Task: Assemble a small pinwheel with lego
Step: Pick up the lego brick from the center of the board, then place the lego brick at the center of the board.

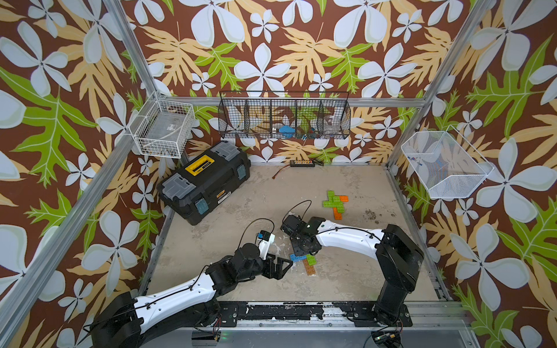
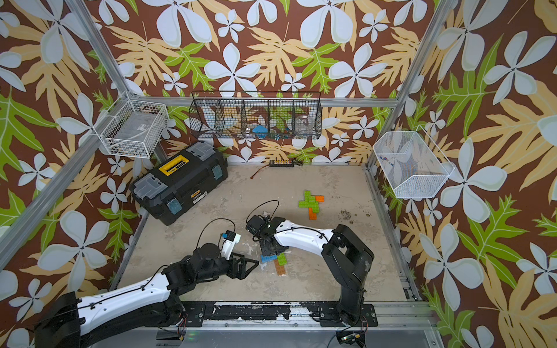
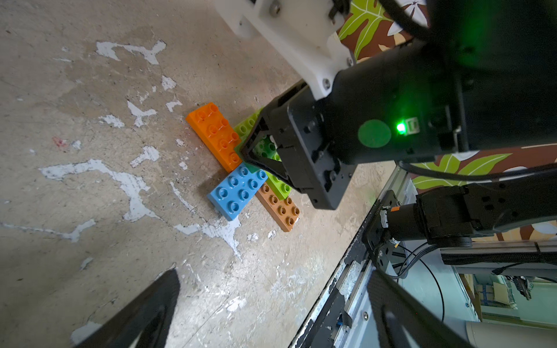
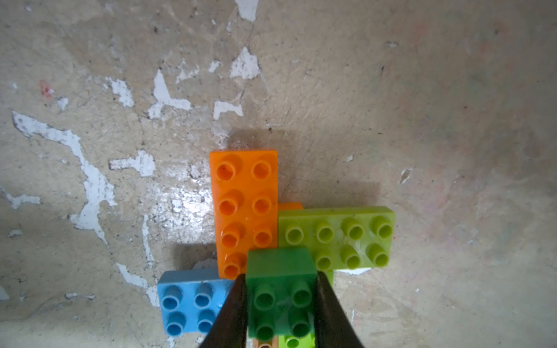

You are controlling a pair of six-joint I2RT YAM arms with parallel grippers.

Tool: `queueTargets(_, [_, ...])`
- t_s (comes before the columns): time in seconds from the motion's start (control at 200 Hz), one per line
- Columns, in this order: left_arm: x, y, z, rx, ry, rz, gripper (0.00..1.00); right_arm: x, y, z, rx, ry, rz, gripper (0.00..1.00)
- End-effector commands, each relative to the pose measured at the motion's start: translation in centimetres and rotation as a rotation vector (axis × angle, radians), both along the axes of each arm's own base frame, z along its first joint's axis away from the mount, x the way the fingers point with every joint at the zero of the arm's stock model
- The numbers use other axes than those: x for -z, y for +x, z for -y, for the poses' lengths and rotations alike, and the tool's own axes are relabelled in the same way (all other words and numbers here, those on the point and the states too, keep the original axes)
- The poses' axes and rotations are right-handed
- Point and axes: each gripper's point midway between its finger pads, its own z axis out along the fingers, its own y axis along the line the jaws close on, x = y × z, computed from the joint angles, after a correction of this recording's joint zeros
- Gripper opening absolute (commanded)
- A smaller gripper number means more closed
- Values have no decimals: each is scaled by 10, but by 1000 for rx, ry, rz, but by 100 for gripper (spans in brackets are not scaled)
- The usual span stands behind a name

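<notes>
The right claw (image 4: 281, 275) is closed on the dark green square (image 4: 281, 301), one black finger pressed against each of two opposite sides, and the wrist points steeply down at the bench (image 1: 241, 211). The square sits over the middle of a flat cluster of lego, where the other bricks meet; whether it is pressed onto their studs or held just above them cannot be told. An orange brick (image 4: 244, 208) lies lengthwise away from the square, with one end reaching under the square's edge. A lime green brick (image 4: 337, 238) runs out at right angles to the orange one, its short end touching it near the square. A blue brick (image 4: 187, 307) lies just beside the square on the side facing the left claw (image 1: 283, 269). A tan-brown brick (image 3: 280, 208) reaches out from under the square toward the robot's base rail. The left claw is wide open and holds nothing; it is low over the bench near the square, its fingers turned toward the blue brick and apart from it. Well beyond the square, toward the back wall, a second cluster of lime green and orange bricks (image 1: 335, 202) lies flat in a pinwheel shape. A black toolbox (image 1: 205, 186) stands far from the square at the bench's back left corner.
</notes>
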Motion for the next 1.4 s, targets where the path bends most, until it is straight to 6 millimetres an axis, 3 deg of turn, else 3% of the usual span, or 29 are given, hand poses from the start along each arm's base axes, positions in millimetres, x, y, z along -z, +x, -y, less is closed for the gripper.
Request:
queueTargets(0.0, [-7,7,4,-9,1,26,100,-7,-2,18,32,-34,-32,0])
queueTargets(0.325, [-14,38,16,-73,40,33,100,-20,58,34,85,-16,14,0])
queueTargets(0.545, [-21,68,17,-108,58,38,100,-20,102,32,114,-1,31,0])
queueTargets(0.761, [-20,82,21,-102,84,39,100,-7,122,27,127,-4,17,2])
queueTargets(0.956, [-13,79,19,-96,95,24,100,2,123,25,129,1,0,18])
queueTargets(1.086, [-13,76,17,-100,91,23,100,-2,123,24,130,10,9,37])
queueTargets(1.276, [-27,77,16,-97,76,51,100,-27,127,20,132,52,46,58])
queueTargets(1.391, [-44,81,13,-105,83,100,100,-57,129,16,124,103,95,66])
